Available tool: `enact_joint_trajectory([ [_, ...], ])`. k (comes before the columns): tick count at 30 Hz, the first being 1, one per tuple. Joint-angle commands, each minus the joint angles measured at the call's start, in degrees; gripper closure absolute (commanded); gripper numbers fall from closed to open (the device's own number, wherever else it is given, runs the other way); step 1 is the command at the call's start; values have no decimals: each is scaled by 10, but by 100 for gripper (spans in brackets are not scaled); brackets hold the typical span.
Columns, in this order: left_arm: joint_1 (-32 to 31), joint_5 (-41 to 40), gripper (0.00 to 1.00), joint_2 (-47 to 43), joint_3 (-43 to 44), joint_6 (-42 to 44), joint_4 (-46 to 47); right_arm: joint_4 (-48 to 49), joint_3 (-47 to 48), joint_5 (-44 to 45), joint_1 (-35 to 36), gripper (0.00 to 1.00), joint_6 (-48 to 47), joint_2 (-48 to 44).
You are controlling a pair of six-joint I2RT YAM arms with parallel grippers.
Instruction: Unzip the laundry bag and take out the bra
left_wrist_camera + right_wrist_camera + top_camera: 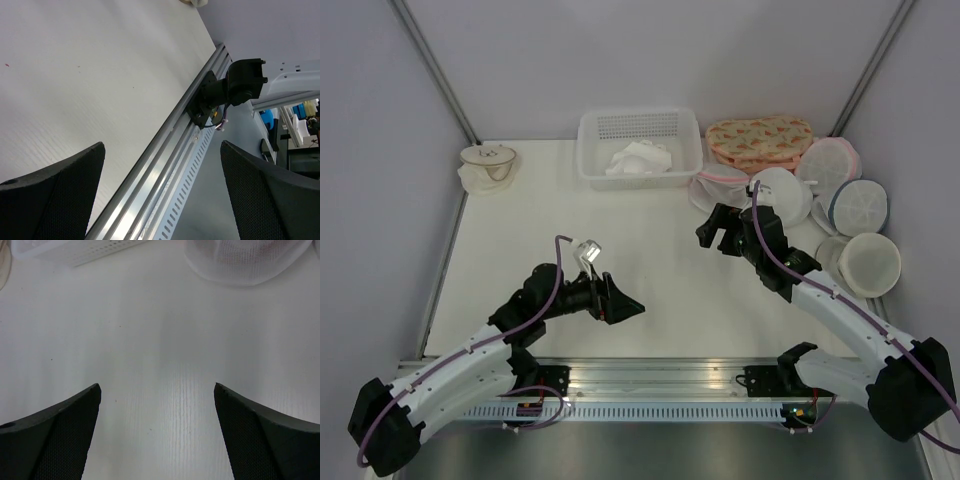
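Since your left gripper point(625, 303) and right gripper point(712, 232) both hang spread and empty, nothing looks begun: the laundry bag point(717, 188) sits untouched, the bra unseen.

The round, dome-shaped white mesh laundry bag with a pink zip rim point(712, 188) is lying on the white table point(570, 220), at its far right part, just beside the right end of the white plastic basket point(640, 179). Its pink rim is showing along the far side. In the right wrist view its mesh wall point(245, 262) is sagging softly onto the table. Whether the zip is closed cannot be told. The bra is not showing; only a whitish grey is coming through the mesh.
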Motion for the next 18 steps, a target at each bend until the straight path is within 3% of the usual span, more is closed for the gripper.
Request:
enact_joint_trajectory([
  [1,-1,-6,0,5,13,26,9,17,25,8,-8,2,-2,4],
  [6,-1,-12,0,4,20,31,-9,80,18,-41,-57,2,33,30],
  [10,-1,-29,0,-1,20,30,-20,177,33,-152,-153,2,79,128],
  [18,-1,-42,0,-22,11,18,-39,298,120,-207,-231,2,142,323],
])
